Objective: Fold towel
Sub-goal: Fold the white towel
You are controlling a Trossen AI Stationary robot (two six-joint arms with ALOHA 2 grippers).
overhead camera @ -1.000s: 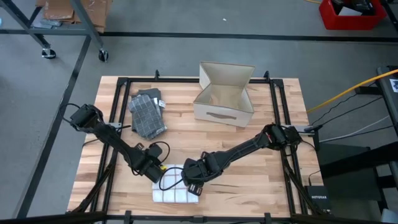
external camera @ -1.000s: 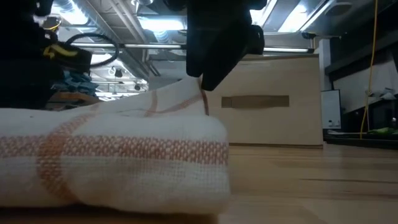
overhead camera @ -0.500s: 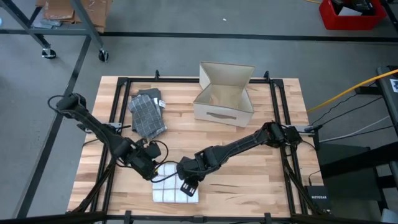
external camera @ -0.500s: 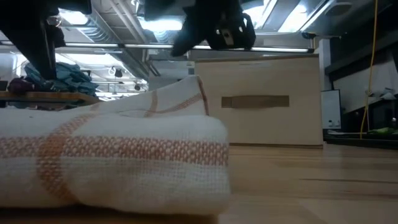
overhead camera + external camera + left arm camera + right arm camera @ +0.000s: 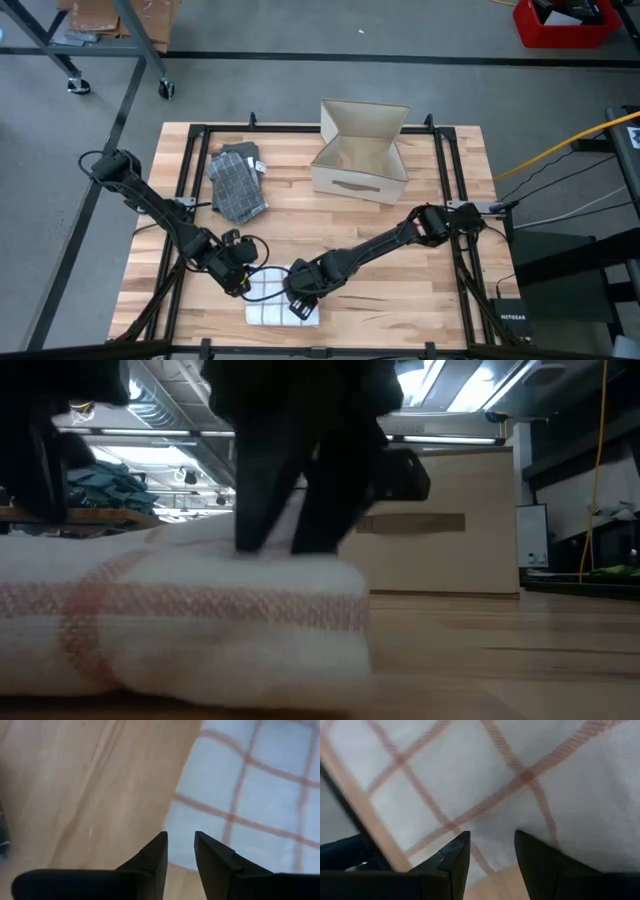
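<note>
- We see the white checked towel [image 5: 282, 300] folded at the bench's [image 5: 400, 260] six o'clock edge.
- The left gripper [image 5: 243, 284] sits at its ten o'clock corner, jaws narrowly parted, empty.
- The right gripper [image 5: 300, 303] hovers above its three o'clock side, jaws apart, gripping nothing.

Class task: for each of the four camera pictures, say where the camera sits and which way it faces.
High: overhead, facing down; both arms, white towel, box.
Low: tabletop level, facing across; towel, dark claws above.
Left wrist: on left arm, past left claw at towel edge.
Right wrist: on right arm, past right claw onto towel.
All four share the towel.
</note>
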